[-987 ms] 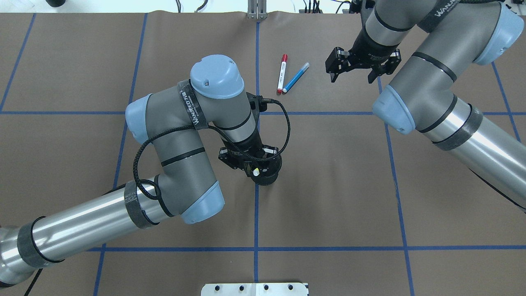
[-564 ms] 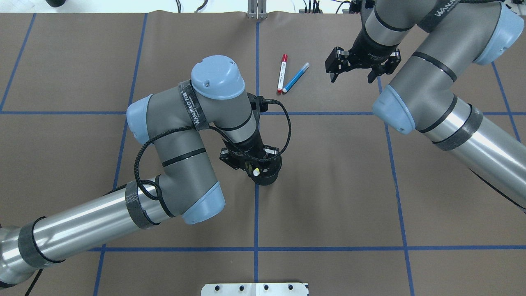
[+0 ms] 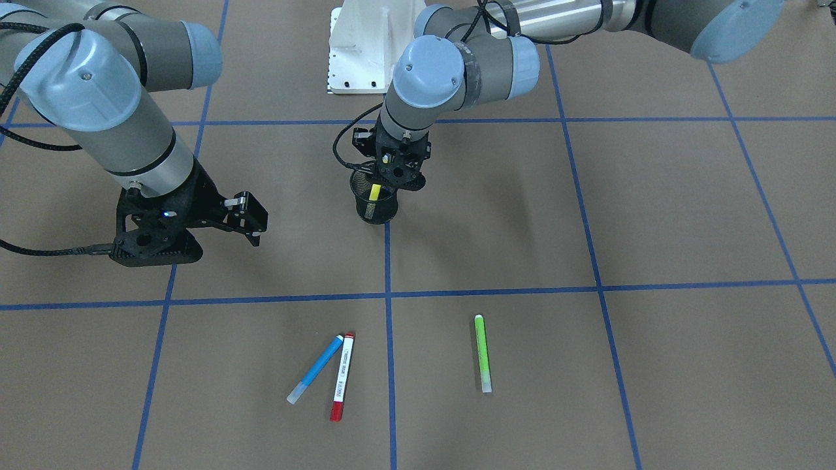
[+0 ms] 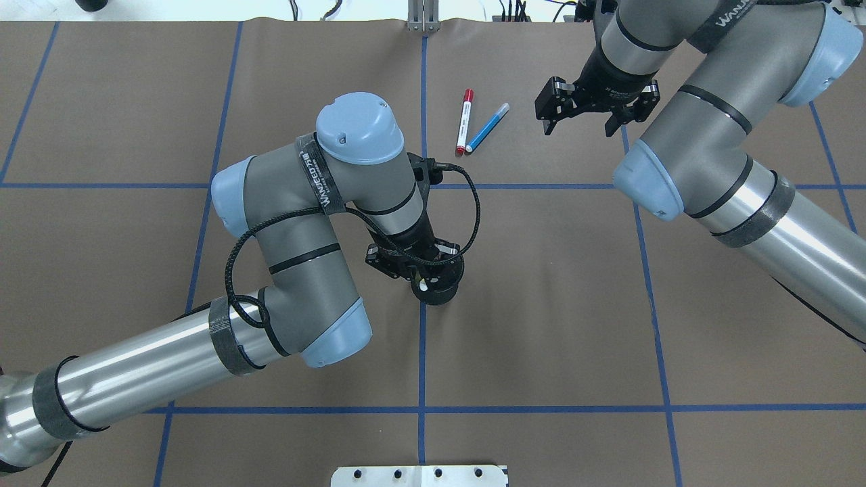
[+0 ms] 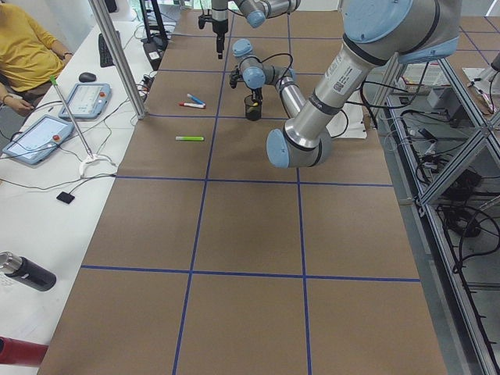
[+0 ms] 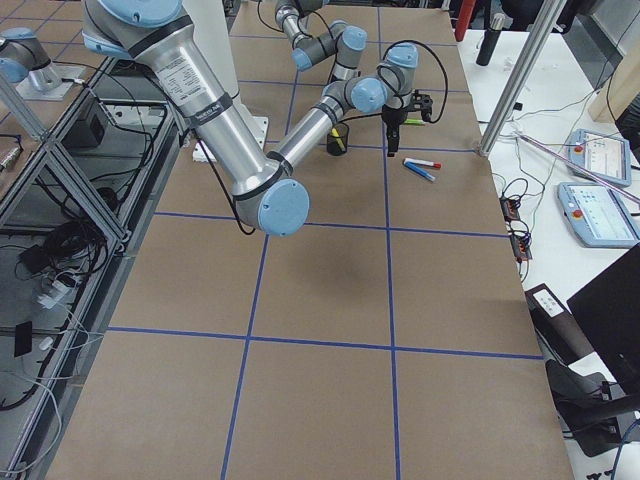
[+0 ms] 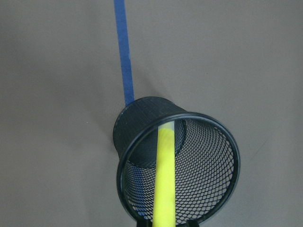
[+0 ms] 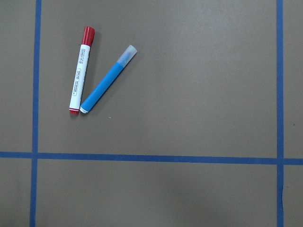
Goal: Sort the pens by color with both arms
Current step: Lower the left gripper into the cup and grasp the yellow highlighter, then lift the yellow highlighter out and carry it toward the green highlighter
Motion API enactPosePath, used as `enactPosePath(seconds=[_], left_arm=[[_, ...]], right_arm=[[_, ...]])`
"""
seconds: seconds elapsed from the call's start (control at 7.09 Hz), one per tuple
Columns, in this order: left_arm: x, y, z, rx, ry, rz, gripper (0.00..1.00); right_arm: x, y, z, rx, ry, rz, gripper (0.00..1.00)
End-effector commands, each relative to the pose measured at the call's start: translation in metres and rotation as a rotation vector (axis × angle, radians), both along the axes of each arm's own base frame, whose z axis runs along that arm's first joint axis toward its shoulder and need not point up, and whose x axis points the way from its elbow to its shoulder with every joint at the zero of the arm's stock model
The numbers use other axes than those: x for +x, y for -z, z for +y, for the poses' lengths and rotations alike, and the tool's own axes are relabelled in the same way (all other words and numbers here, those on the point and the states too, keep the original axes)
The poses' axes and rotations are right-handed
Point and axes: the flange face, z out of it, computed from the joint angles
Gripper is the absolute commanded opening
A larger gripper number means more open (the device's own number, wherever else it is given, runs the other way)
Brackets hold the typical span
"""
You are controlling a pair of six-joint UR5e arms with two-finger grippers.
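My left gripper [image 4: 419,270] stands over the black mesh cup [image 4: 441,292] and is closing on the yellow pen [image 3: 374,192]. The pen leans down into the cup in the left wrist view [image 7: 164,179]. The red-ended white pen [image 4: 464,122] and the blue pen [image 4: 487,127] lie side by side on the far half, also seen in the right wrist view [image 8: 81,70] [image 8: 108,79]. My right gripper [image 4: 580,126] hovers open and empty to their right. The green pen [image 3: 482,352] lies alone on the mat; my left arm hides it in the overhead view.
The brown mat carries a blue tape grid [image 4: 422,352]. The white base plate [image 4: 419,475] sits at the near edge. An operator and tablets [image 5: 86,98] are beyond the far edge. The cup stands on the centre tape line.
My left arm has shifted slightly to the right over the cup, with the yellow pen between its closing jaws. My right gripper has barely moved.
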Motion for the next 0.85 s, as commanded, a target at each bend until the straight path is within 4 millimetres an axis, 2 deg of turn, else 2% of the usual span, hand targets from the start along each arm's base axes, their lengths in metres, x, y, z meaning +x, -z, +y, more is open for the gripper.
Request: enactPosePath(seconds=[0.0, 0.14, 0.28, 0.42, 0.71], left_arm=[[-0.002, 0.002, 0.001, 0.004, 0.000, 0.006, 0.00], [-0.003, 0.003, 0.001, 0.007, 0.001, 0.009, 0.00], [-0.011, 0.012, 0.004, 0.017, 0.003, 0.028, 0.00], [-0.030, 0.024, 0.005, 0.034, 0.014, 0.057, 0.00], [-0.082, 0.032, -0.008, 0.057, 0.057, 0.106, 0.00]], right_arm=[[0.000, 0.000, 0.000, 0.002, -0.001, 0.000, 1.00], [0.001, 0.003, 0.001, 0.005, 0.000, -0.004, 1.00], [0.001, 0.004, 0.001, 0.008, 0.000, -0.006, 1.00], [0.001, 0.004, 0.002, 0.008, -0.001, -0.005, 1.00], [0.001, 0.004, 0.001, 0.008, -0.001, -0.005, 1.00]])
